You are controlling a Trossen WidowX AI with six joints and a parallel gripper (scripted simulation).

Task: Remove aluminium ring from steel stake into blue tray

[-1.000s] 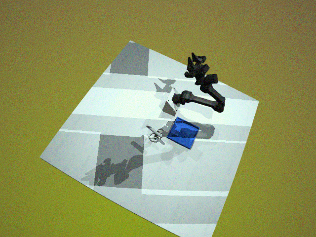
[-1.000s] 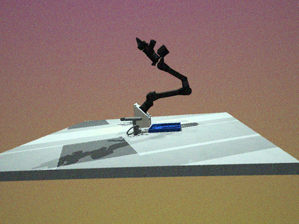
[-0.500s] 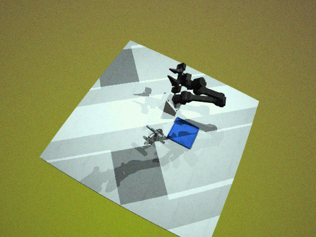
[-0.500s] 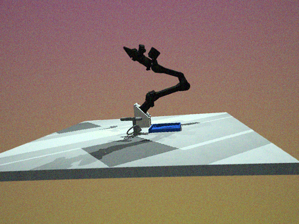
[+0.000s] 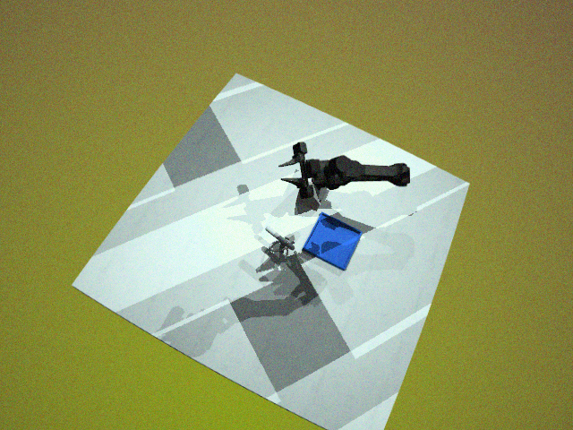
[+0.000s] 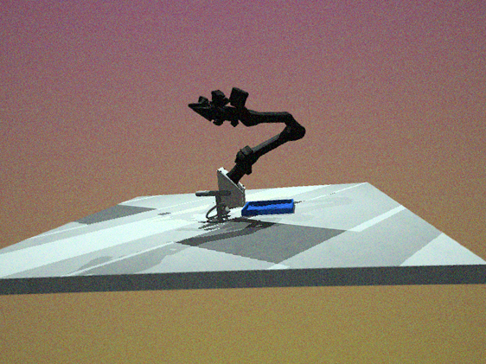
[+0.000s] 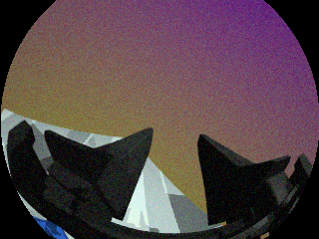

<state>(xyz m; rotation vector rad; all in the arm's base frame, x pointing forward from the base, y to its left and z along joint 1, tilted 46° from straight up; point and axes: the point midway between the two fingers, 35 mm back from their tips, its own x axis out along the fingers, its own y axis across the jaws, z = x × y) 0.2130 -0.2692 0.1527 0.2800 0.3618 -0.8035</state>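
The steel stake [image 5: 277, 236] [image 6: 212, 193] stands upright on the table with its cross-bar on top. The aluminium ring [image 6: 207, 214] is around the stake's foot, under the cross-bar, and looks tilted up on one side in the exterior view. Its tab cannot be made out. The blue tray [image 5: 323, 260] [image 6: 271, 209] lies beside the stake with nothing but shadows in it. My gripper [image 5: 280, 172] [image 6: 193, 102] [image 7: 175, 135] is partly open and empty, high above the table and well away from the ring.
The pale arm mount [image 6: 229, 192] stands behind the stake and near the tray in the exterior view. The arm folds back above it. The pale table [image 5: 175, 259] [image 6: 137, 249] carries hard light stripes and dark shadow patches, some around the stake.
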